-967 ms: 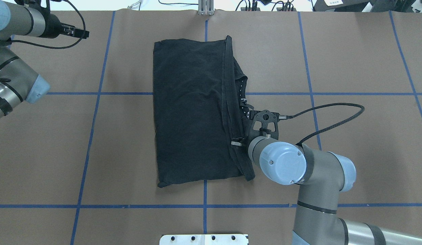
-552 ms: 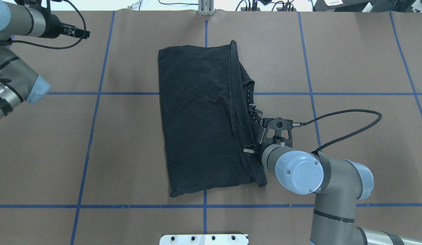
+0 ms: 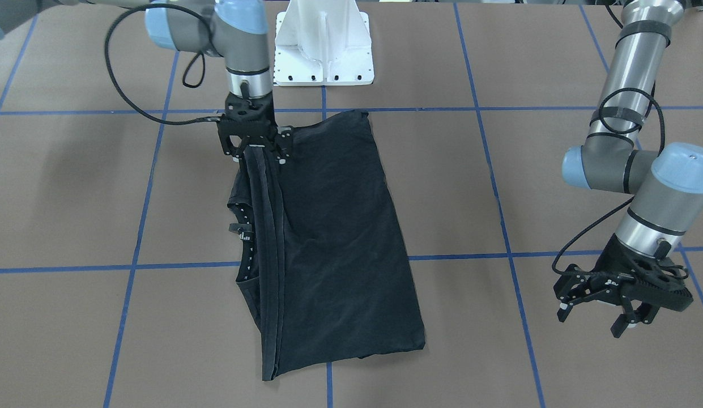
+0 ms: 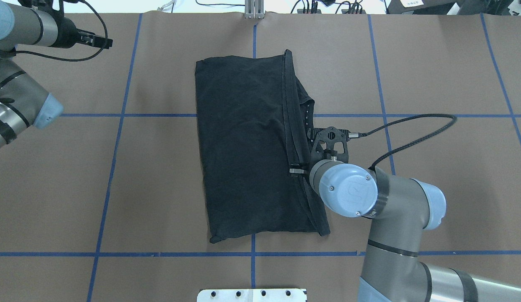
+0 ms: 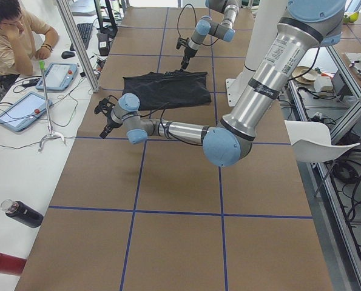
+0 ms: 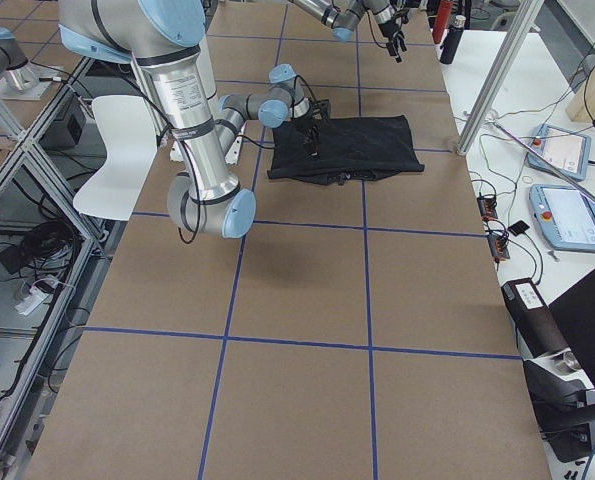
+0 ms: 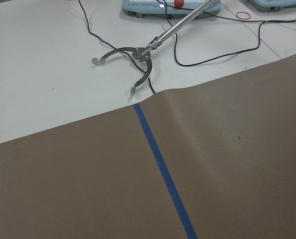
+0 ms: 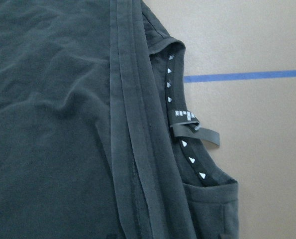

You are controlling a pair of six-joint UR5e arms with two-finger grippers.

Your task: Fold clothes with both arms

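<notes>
The clothes are one black T-shirt, folded into a long rectangle with its plain side up on the brown table. Stacked hem bands run along its right edge, and the collar with white triangles peeks out beside them. My right gripper points down at that edge, open, its fingertips straddling the bands. One silver fingertip shows on the cloth in the overhead view. My left gripper hovers open and empty over the table's far left corner, well away from the shirt.
The white pedestal base stands at the robot's side of the table. Blue tape lines divide the brown cover. A person sits at the side bench with tablets, and a metal stand lies just past the table's end.
The shirt first slid right and toward the robot along with the right gripper. Since then the gripper has moved back along the edge while the shirt stayed put. The left arm barely moved.
</notes>
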